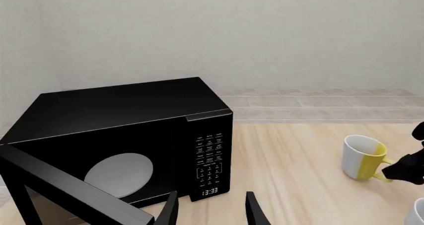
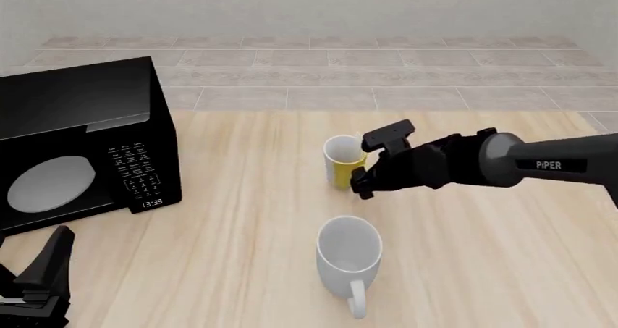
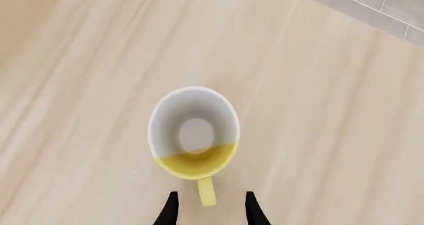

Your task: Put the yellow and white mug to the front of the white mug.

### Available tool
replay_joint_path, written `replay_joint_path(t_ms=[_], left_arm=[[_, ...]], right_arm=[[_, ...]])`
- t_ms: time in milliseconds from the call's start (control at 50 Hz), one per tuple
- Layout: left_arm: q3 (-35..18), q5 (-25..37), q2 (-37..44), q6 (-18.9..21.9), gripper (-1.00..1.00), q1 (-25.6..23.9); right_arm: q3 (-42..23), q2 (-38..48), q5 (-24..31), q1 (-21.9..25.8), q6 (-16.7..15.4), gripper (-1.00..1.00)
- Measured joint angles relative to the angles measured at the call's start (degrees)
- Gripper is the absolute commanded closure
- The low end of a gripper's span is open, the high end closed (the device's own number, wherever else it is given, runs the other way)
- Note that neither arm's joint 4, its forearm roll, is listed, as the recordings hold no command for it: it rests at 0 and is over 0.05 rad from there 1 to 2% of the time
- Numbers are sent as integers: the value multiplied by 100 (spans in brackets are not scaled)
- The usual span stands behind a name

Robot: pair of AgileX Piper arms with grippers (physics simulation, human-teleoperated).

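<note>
The right arm's black two-fingered gripper [image 3: 208, 210] stands with fingers apart astride the yellow handle of the small yellow and white mug [image 2: 342, 161] — lined up for a handle grasp — just behind the larger plain white mug [image 2: 349, 258].

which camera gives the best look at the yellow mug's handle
The right wrist view: the yellow mug sits centred, its handle pointing between the open right hand's fingers. In the front view that hand hides the handle. The left wrist view shows the mug small, the handle partly behind the hand.
</note>
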Motion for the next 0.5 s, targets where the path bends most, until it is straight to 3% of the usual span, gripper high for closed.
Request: replay_joint_path(t_ms=[500], left_arm=[[0,0,0,0,-100,0]], right_arm=[[415,-906,121,99,-26,-100]])
